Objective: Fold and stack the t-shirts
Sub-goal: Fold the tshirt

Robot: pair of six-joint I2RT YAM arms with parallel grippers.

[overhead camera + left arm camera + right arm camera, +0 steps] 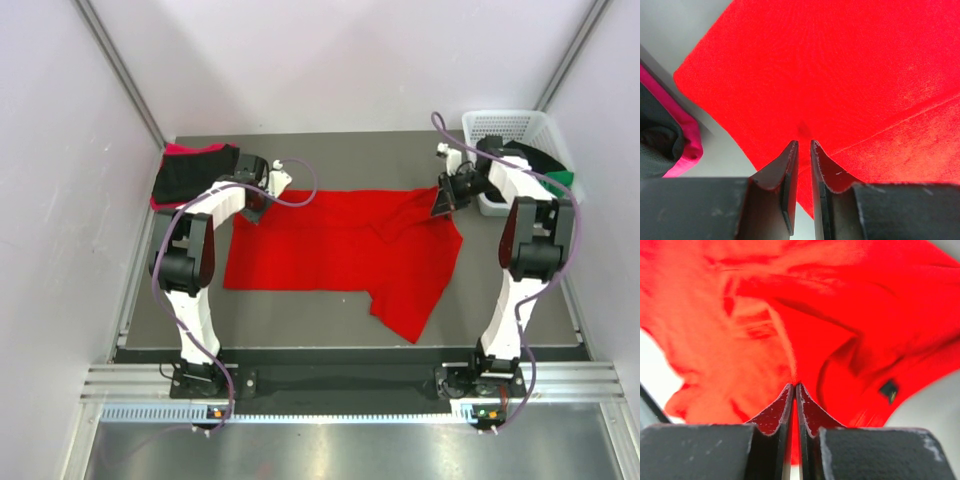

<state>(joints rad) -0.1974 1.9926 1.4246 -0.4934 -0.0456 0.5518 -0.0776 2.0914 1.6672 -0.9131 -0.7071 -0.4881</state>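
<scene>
A bright red t-shirt (pixel 340 250) lies spread across the middle of the dark table, its right part rumpled and folded over. My left gripper (pixel 256 207) is at the shirt's far left edge. In the left wrist view (pixel 803 142) its jaws stand nearly together with the red cloth (pixel 840 75) flat beneath the tips. My right gripper (pixel 440 205) is at the shirt's far right corner. In the right wrist view (pixel 795 385) its jaws are closed on a ridge of wrinkled red cloth (pixel 840 300).
A folded black t-shirt (pixel 195 172) lies on a pinkish red one (pixel 160 203) at the back left, and their edge also shows in the left wrist view (pixel 687 145). A white lattice basket (pixel 500 125) at the back right holds black (pixel 535 160) and green (pixel 565 178) cloth.
</scene>
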